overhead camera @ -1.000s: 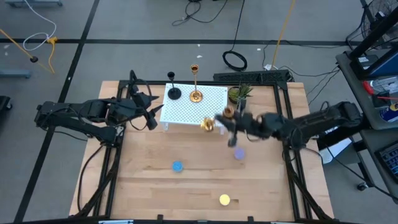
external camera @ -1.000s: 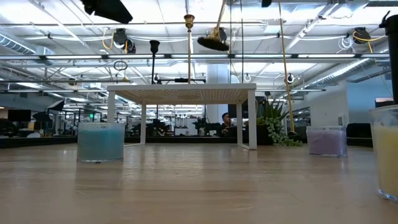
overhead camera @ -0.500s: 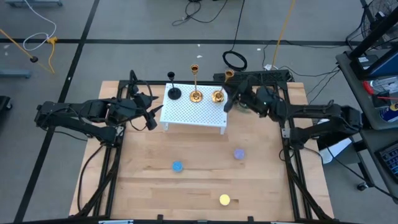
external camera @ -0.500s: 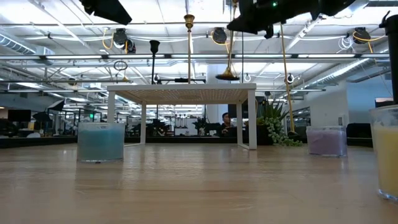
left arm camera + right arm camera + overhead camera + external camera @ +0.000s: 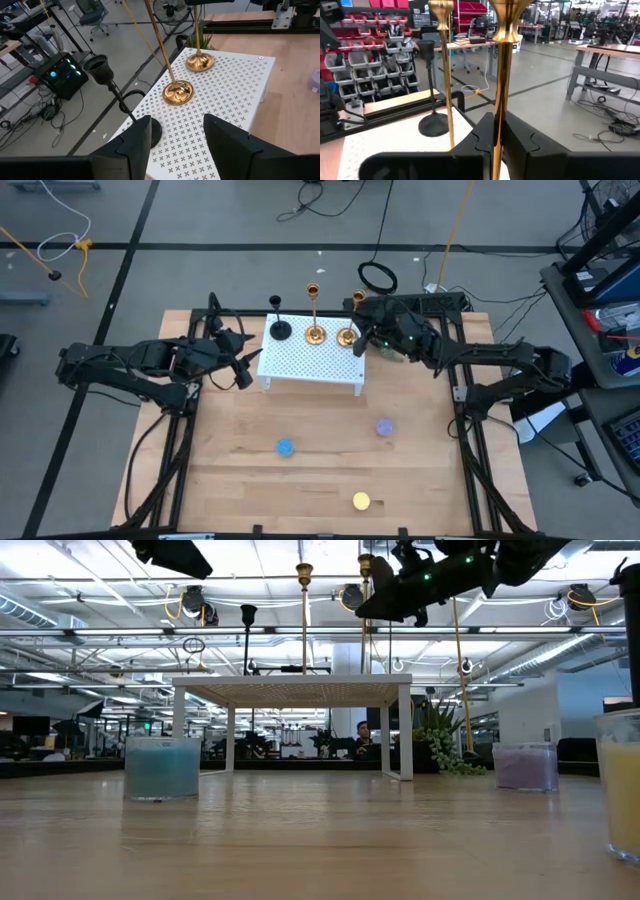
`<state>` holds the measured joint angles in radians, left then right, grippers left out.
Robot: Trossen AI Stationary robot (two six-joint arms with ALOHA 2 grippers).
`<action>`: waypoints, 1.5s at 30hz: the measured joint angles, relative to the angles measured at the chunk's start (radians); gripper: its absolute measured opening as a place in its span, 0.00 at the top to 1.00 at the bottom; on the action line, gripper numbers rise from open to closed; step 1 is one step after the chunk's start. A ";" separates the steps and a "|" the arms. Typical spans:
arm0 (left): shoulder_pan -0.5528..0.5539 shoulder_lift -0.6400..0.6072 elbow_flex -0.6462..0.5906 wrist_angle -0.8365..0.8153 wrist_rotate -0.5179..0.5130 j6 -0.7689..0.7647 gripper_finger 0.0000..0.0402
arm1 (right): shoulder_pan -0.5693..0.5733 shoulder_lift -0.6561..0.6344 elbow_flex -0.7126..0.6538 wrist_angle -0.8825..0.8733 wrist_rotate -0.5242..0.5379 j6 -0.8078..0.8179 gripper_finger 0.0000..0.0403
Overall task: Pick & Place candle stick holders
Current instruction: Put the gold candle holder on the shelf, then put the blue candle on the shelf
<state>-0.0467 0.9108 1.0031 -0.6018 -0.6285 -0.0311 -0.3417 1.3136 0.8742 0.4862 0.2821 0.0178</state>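
Two gold candle stick holders [image 5: 179, 92] [image 5: 200, 62] look like polished metal, glossy and mirror-bright on stems and bases. Black candle stick holder [image 5: 100, 70] is darker, semi-matt with a slight sheen on its cup. White stand [image 5: 310, 360] has a matt perforated top, like painted metal. Desk [image 5: 300, 480] is light wood, smooth with visible grain. Right tool [image 5: 496, 132] and left tool [image 5: 176, 137] are matt black plastic.

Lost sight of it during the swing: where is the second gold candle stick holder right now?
High view: the second gold candle stick holder stands on the white perforated stand, at its right rear corner beside the first gold holder, its stem clamped in the right gripper.
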 joint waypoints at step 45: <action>-0.184 -0.002 -0.372 0.306 0.418 -0.015 0.53 | -0.004 -0.156 0.000 -0.362 0.002 0.057 0.55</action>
<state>-0.2303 0.9085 0.6312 -0.2954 -0.2110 -0.0465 -0.3455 1.1580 0.8742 0.1245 0.2836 0.0746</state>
